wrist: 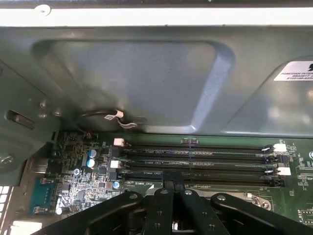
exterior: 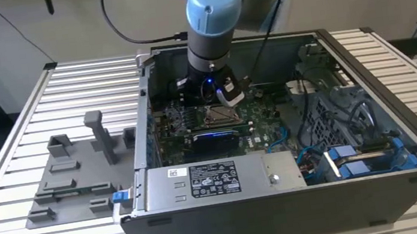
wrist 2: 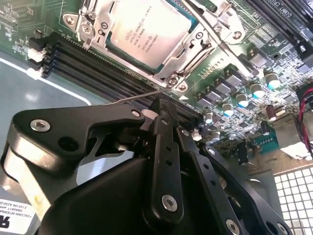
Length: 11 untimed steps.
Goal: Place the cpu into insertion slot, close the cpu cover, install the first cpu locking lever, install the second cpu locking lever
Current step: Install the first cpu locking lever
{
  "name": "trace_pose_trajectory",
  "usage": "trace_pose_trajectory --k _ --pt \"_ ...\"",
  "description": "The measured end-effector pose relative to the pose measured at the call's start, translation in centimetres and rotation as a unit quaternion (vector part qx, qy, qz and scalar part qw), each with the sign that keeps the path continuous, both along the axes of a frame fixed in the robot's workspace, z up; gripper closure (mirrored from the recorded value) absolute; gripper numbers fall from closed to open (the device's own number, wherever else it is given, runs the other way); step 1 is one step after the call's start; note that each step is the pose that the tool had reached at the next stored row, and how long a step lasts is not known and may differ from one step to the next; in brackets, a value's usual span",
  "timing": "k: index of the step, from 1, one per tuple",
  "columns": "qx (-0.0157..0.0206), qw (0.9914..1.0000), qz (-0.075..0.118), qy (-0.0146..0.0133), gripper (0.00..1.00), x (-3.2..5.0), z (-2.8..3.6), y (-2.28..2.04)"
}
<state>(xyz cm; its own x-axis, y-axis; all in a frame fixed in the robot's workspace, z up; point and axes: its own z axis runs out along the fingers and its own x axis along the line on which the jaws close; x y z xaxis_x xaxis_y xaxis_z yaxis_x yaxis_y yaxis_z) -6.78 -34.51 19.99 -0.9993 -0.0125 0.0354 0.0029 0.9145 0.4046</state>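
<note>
The cpu [wrist 2: 144, 27] lies flat in the insertion slot [exterior: 218, 114] on the green motherboard, silvery top up. The cpu cover [wrist 2: 188, 46] is down over it, framing the chip. A thin wire locking lever [wrist 2: 132, 98] sticks out from the socket's near corner, right at the tips of my gripper [wrist 2: 161, 104]. A second lever rod [wrist 2: 217, 32] lies at the far side of the socket. The black fingers are together, and I cannot tell if they touch the wire. In the exterior view my gripper [exterior: 226, 97] hangs inside the case just beyond the socket. In the first wrist view the gripper [wrist: 173, 185] points at the memory slots.
Black memory slots [wrist: 195, 161] run beside the socket. Capacitors [wrist 2: 234, 105] stand close to the fingers. The case wall [wrist: 146, 73] rises behind the board. A power supply [exterior: 217, 179] and blue cables [exterior: 343, 154] fill the case front. A grey fixture plate [exterior: 71, 177] lies outside.
</note>
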Motion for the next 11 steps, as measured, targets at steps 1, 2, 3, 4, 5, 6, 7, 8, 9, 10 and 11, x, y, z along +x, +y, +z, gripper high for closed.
trace_pose_trajectory --k 1,2,3,4,5,6,7,8,9,10,11 --pt "-0.0001 1.00000 0.000 0.0000 0.89 -0.01 -0.04 -0.02" --pt "-0.0001 1.00000 0.000 -0.0001 0.89 -0.02 -0.10 -0.03" --pt "-0.0003 1.00000 0.000 -0.0001 0.89 -0.04 -0.14 -0.04" --pt "-0.0006 1.00000 0.000 -0.0001 0.89 -0.05 -0.19 -0.04" --pt "-0.0009 1.00000 0.000 0.0000 0.89 -0.05 -0.21 -0.04" --pt "-0.0010 1.00000 0.000 0.0000 0.89 -0.05 -0.22 -0.05" --pt "-0.0010 1.00000 0.000 0.0000 0.89 -0.05 -0.24 -0.05" --pt "-0.0008 1.00000 0.000 -0.0001 0.89 -0.05 -0.28 -0.04" --pt "-0.0008 1.00000 0.000 -0.0001 0.89 -0.05 -0.31 -0.04" --pt "-0.0008 1.00000 0.000 -0.0001 0.89 -0.05 -0.34 -0.04" --pt "-0.0009 1.00000 0.000 -0.0001 0.89 -0.05 -0.36 -0.05"
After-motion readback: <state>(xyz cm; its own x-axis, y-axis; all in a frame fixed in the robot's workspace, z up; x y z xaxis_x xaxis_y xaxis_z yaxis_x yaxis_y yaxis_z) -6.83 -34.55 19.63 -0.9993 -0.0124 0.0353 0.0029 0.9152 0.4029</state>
